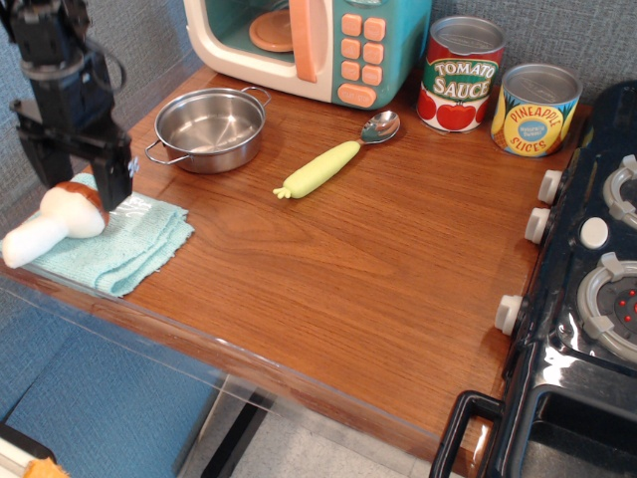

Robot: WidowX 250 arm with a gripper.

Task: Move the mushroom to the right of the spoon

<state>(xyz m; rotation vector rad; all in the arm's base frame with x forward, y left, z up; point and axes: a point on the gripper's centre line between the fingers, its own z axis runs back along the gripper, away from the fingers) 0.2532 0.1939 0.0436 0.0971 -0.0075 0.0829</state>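
The mushroom [55, 219] lies on the cloth [119, 244], left of the spoon [333, 159], its long axis slanting: stem toward the desk's [338, 269] front-left corner, cap toward the pot [209, 127]. The pincer [75, 174] straddles the cap, spread wide, released

A steel pot [210, 128] sat upper left, beside a toy microwave [317, 45]. Two cans [498, 90] stood upper right; a teal cloth [117, 246] lay at left.

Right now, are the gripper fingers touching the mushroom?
Cannot tell. In the only view, the open gripper straddles the mushroom cap, its fingers overlapping the cap's edge, but neither contact nor a gap shows plainly.
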